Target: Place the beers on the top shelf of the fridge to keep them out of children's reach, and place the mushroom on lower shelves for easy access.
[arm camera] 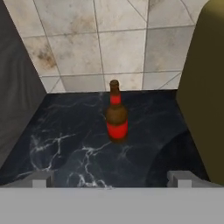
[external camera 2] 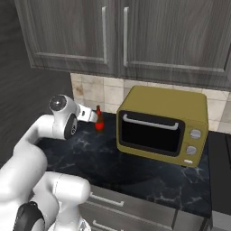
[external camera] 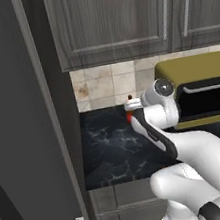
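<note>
From the remote console I look left to right across a rendered kitchen. The tall dark grey fridge [external camera: 18,122] walls off the left side, its flank meeting the black marbled stone counter [external camera: 113,147] and closing the corner, which I judge is why the approach has to come straight in from the front.

Just right of that flank stands the slim brown glass beer bottle with the red label and brown cap [arm camera: 117,114], upright on the counter, near the stained beige tile backsplash [arm camera: 109,43] and apart from everything around it. In the right base view the same bottle [external camera 2: 99,120] sits between my arm and the oven.

My two-finger gripper [arm camera: 109,178] is levelled at it, tips spread as wide as they go and pinching nothing, the bottle centred in the gap but not yet between them. I read that alignment as a set-up for a side grasp on the body of the bottle, the first beer bound for the fridge's top shelf.

Further right, the boxy olive-yellow toaster oven with a dark glass door [external camera 2: 162,128] crowds the bottle's other side, leaving a narrow lane. Above run dark wood-grain wall cabinets with bar handles [external camera 2: 126,36].
</note>
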Available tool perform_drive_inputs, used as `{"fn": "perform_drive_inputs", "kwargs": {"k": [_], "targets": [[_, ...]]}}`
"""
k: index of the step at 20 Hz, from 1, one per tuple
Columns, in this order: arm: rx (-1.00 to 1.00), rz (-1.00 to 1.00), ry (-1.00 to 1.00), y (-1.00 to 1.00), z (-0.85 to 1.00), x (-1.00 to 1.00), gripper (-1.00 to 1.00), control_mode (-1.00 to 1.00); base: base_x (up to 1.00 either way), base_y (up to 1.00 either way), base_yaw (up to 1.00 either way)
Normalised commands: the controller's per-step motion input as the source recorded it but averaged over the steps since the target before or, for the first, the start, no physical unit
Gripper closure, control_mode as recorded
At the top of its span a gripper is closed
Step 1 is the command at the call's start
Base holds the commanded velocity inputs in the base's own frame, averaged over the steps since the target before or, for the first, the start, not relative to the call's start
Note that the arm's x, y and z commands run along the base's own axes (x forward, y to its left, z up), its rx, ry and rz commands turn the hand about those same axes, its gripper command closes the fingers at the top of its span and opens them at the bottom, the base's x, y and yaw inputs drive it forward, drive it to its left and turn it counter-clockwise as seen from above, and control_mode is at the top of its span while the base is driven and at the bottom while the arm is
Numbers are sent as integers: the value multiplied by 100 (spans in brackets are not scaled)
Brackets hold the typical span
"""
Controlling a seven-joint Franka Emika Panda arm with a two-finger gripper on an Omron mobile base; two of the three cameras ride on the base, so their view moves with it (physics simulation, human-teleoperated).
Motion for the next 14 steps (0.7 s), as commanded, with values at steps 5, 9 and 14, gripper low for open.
{"fn": "perform_drive_inputs", "kwargs": {"k": [5,9,14], "targets": [[0,0,0,0,-10,32,-100,-100,0,0,0],[0,0,0,0,-13,30,-100,-100,0,0,0],[0,-1,0,0,-17,31,-100,-100,0,0,0]]}}
